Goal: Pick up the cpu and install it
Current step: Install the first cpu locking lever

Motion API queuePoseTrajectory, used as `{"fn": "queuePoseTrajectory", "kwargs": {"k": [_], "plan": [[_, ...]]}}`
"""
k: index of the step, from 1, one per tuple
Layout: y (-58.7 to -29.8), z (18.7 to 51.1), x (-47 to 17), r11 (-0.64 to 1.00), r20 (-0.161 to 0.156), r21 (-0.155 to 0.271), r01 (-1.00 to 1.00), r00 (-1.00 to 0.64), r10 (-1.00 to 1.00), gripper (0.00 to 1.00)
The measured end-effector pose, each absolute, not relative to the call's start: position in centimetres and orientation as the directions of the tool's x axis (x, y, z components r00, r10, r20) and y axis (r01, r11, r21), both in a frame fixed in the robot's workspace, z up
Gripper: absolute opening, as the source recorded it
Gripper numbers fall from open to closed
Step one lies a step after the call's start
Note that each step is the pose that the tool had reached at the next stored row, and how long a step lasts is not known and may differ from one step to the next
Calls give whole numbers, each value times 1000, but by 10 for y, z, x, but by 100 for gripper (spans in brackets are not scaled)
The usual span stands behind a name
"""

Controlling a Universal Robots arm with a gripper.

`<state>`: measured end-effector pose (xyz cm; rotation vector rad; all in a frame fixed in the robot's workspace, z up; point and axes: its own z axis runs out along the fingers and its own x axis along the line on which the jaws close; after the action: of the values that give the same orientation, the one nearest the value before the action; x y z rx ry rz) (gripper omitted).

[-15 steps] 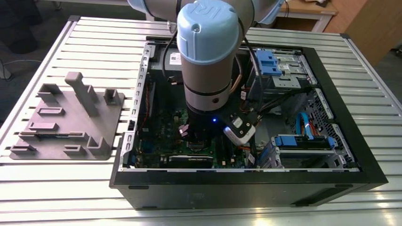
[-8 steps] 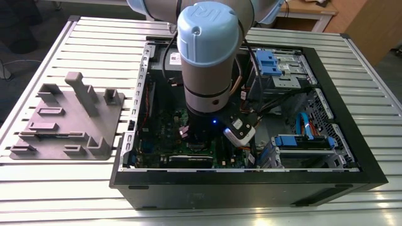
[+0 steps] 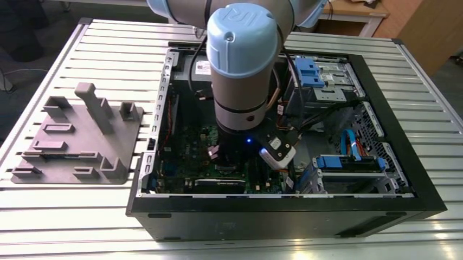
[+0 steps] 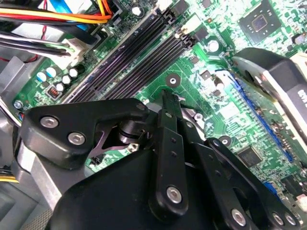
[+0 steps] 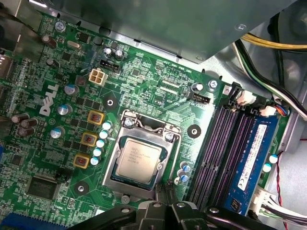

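While the cpu [image 5: 137,159] sits inside its socket frame [image 5: 125,173], the hand is shut.

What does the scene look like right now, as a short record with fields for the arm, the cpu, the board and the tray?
arm: reaches down into the open computer case in the exterior view
gripper: just beside the socket frame, holding nothing visible
cpu: lies flat inside the socket frame in the first wrist view
board: green circuit board, dark memory slots beside the socket
tray: grey plastic tray on the slatted table, outside the case
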<state>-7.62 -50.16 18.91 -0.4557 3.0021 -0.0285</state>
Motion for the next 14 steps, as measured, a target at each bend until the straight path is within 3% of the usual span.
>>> {"fn": "queuePoseTrajectory", "kwargs": {"k": [14], "plan": [[-502, 188, -74, 955, -101, -34, -295, -950, -297, 11]]}}
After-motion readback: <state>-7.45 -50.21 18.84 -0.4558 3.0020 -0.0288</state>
